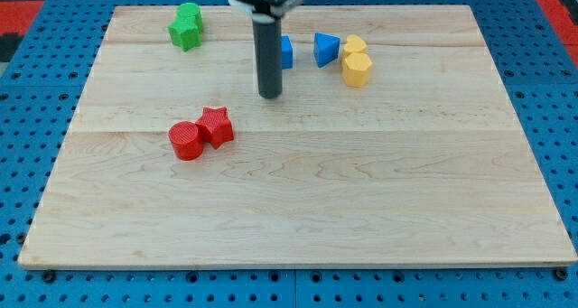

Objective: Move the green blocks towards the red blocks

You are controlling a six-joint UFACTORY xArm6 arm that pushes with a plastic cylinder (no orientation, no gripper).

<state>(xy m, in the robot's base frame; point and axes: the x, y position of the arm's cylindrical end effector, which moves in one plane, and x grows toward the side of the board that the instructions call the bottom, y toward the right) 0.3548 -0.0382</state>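
We see a big blue pegboard (27,145) full of small round holes, and on it lies our counter (361,200), a wide board of pale wood with fine grain lines and long seams between its planks. Its top looks smooth and flat.

Next in size is our dark rod (269,55). It is round, straight and dull black, and it comes down from a thick dark part at the view's top. We have no end effector that opens or shuts, just this rod. Our tip (270,96) sits on the wood near the middle of the board's upper half. It touches no block.

The blocks are small, shiny and look like plastic. The green blocks (187,26) sit close together near the view's top left corner of the board; the front one has a star shape, and the one behind it is hard to make out. They are well apart from the red ones and to the view's upper left of our tip.

The red cylinder (186,141) and the red star (217,126) touch each other, to the view's lower left of our tip.

A blue block (286,51) peeks out just behind the rod, partly hidden. A blue triangle (326,49) stands to its right. A yellow heart and a yellow hexagon sit touching, just right of the triangle.
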